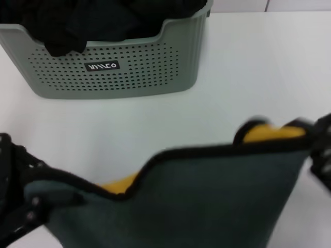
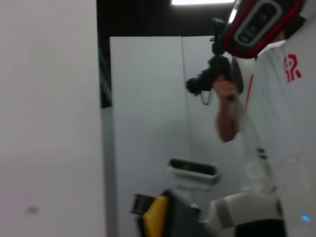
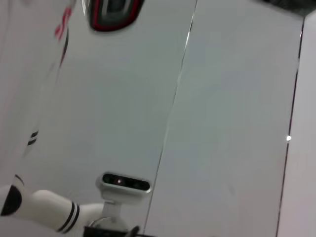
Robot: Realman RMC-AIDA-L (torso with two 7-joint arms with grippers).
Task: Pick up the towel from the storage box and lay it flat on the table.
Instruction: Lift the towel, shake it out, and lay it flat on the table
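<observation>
While the towel (image 1: 207, 196) hangs stretched between both arms near the counter's (image 1: 248, 77) front edge — teal face up, yellow reverse peeking over its top hem — the left tool (image 1: 20, 191) is clamped on its left corner and the right tool (image 1: 320, 152) on its right. Its long axis runs side to side, level with the counter; the storage box (image 1: 114, 72) sits at the far left corner, well apart. Laying it flat looks like a matter of lowering both ends together.
</observation>
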